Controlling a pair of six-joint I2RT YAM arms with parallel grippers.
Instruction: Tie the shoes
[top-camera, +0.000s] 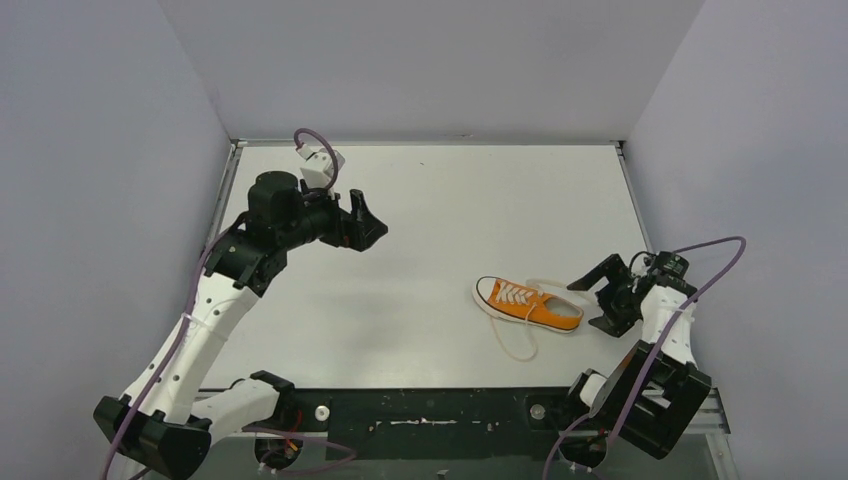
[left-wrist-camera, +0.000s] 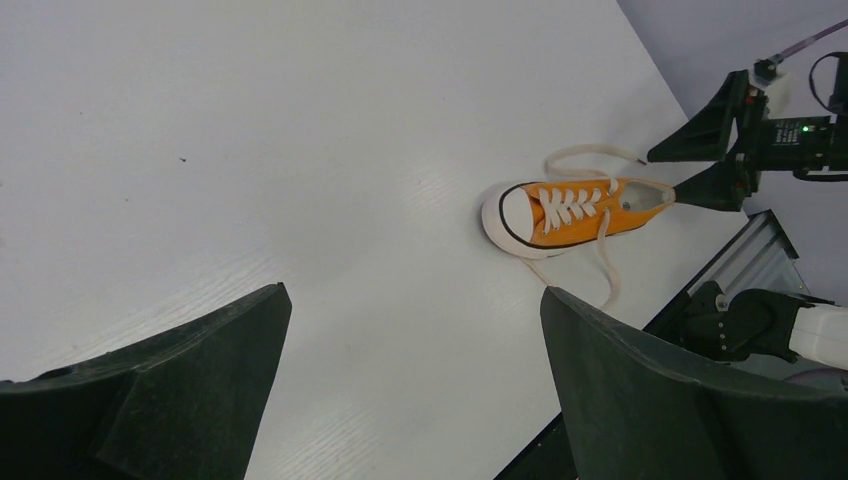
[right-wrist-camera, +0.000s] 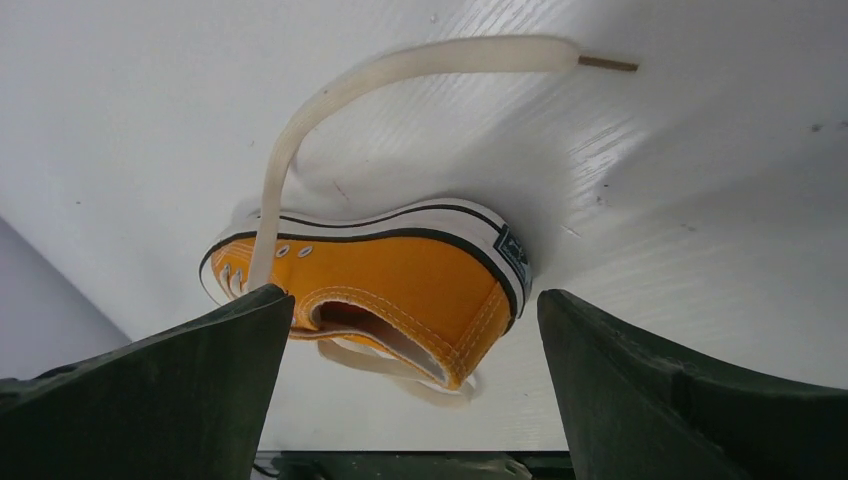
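The orange sneaker (top-camera: 528, 305) with white sole and toe cap lies on the white table at the right, toe pointing left. It also shows in the left wrist view (left-wrist-camera: 572, 212) and close up in the right wrist view (right-wrist-camera: 390, 285). Its white laces (top-camera: 520, 342) are loose: one loops toward the near edge, the other (right-wrist-camera: 330, 95) trails beyond the shoe. My right gripper (top-camera: 596, 301) is open, its jaws spread just behind the heel, holding nothing. My left gripper (top-camera: 365, 225) is open and empty, raised over the far left of the table, well away from the shoe.
Grey walls close in the table on the left, back and right. The black front rail (top-camera: 430, 410) with the arm bases runs along the near edge. The right arm's cable (top-camera: 715, 262) arcs beside the right wall.
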